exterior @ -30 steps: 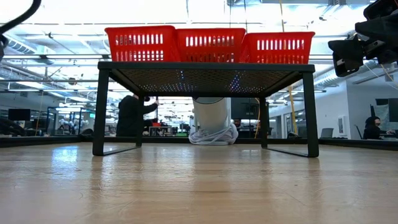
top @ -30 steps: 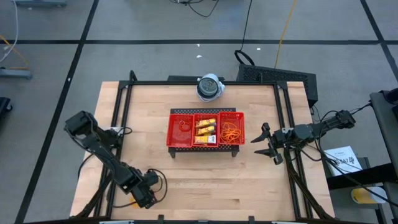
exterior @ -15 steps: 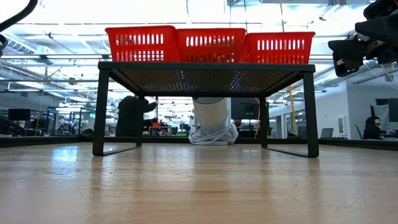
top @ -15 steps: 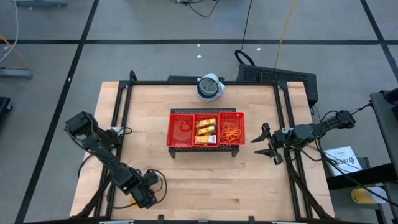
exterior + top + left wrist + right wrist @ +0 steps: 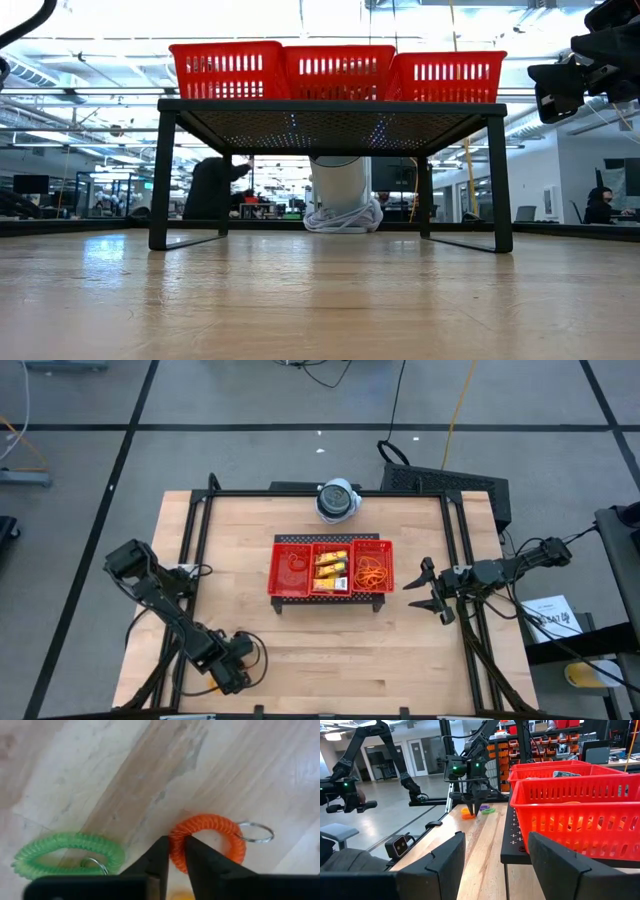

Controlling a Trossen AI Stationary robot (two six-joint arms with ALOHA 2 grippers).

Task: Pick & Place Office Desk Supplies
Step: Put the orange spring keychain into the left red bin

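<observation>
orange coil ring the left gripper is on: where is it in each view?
High view: hidden under the left gripper, front-left of table.
Low view: not in it.
Left wrist view: orange coil ring centre-right, its rim between the closing fingers, green coil ring beside it.
Right wrist view: small orange spot under the far gripper.
Shared landmark: red tray.

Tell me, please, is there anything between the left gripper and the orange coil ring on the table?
Nothing visible. The left gripper is already at the orange coil ring, its fingers on either side of the ring's near edge. The green coil ring lies beside it on the table, apart, not blocking.
</observation>
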